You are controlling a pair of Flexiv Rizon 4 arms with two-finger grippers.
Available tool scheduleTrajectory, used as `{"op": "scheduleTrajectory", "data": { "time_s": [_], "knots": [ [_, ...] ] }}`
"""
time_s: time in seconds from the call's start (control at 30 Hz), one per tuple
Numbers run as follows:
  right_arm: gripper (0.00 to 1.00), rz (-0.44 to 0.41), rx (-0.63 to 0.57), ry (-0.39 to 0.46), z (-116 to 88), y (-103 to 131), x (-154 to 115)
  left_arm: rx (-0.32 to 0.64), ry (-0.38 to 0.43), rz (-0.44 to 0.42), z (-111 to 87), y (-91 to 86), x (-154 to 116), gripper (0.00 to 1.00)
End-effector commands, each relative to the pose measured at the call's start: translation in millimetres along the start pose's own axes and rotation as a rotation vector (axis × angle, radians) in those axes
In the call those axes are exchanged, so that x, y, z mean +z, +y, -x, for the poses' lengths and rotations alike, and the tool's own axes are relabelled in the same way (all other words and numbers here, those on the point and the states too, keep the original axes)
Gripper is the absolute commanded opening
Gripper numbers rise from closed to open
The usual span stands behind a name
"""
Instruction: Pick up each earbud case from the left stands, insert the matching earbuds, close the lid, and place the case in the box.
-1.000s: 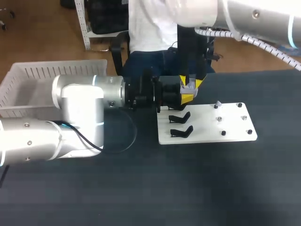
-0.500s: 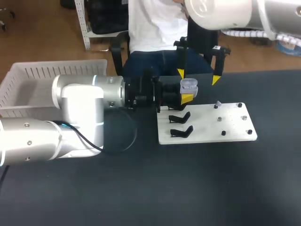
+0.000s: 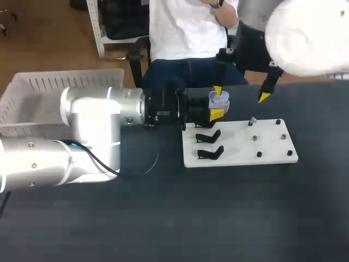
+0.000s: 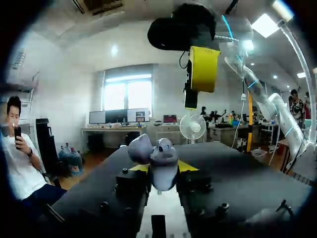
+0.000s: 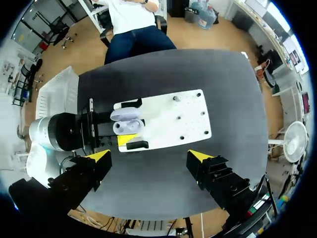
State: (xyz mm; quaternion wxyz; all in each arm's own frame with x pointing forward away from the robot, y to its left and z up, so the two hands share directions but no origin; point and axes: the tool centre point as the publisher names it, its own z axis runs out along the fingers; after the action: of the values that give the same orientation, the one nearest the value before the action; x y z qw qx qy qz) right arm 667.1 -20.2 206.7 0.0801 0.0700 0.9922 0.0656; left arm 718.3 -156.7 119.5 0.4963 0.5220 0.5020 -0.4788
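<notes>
Head view, table as clock face.
- Left gripper: at centre-table, toward 12 o'clock. Fingers clamp the case from both sides, at the 10 o'clock corner of the board, off its surface. In the left wrist view the case sits between the yellow tips with its lid hinged open.
- Right gripper: above the board's 12 o'clock edge, clear of the case. Fingers spread wide, nothing between them. In the right wrist view the case and board lie far below it.
- Stands: three black ones along the board's 9 o'clock side, all bare.
- Pale part: on a peg near the board's 1 o'clock; too small to identify.
- Box: white, slatted, at the table's 10 o'clock.
</notes>
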Motion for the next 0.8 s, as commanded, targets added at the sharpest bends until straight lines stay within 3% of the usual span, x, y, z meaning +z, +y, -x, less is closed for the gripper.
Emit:
{"op": "scheduleTrajectory", "data": {
  "time_s": [0.03,0.17,0.23,0.4,0.5,0.63,0.8],
  "knots": [
    [1.00,0.074,0.002,-0.173,-6,-6,0,0.003,-0.003,0.006,-0.5,-1.4,0,0.00],
    [1.00,0.074,0.002,-0.173,-6,-6,0,0.003,-0.003,0.006,-0.5,-1.4,0,0.00],
    [1.00,0.000,-0.024,-0.220,-2,-15,3,0.003,-0.003,0.006,-0.5,-1.4,0,0.00],
    [1.00,-0.033,-0.018,-0.235,18,-39,15,0.003,-0.003,0.006,-0.5,-1.4,0,0.00],
    [1.00,0.017,-0.035,-0.275,30,-49,21,0.003,-0.003,0.006,-0.5,-1.4,0,0.00],
    [1.00,-0.026,0.004,-0.331,47,-64,37,0.003,-0.003,0.006,-0.5,-1.4,0,0.00],
    [1.00,0.017,-0.010,-0.348,66,-75,65,0.003,-0.003,0.006,-0.5,-1.4,0,0.00]
  ]
}}
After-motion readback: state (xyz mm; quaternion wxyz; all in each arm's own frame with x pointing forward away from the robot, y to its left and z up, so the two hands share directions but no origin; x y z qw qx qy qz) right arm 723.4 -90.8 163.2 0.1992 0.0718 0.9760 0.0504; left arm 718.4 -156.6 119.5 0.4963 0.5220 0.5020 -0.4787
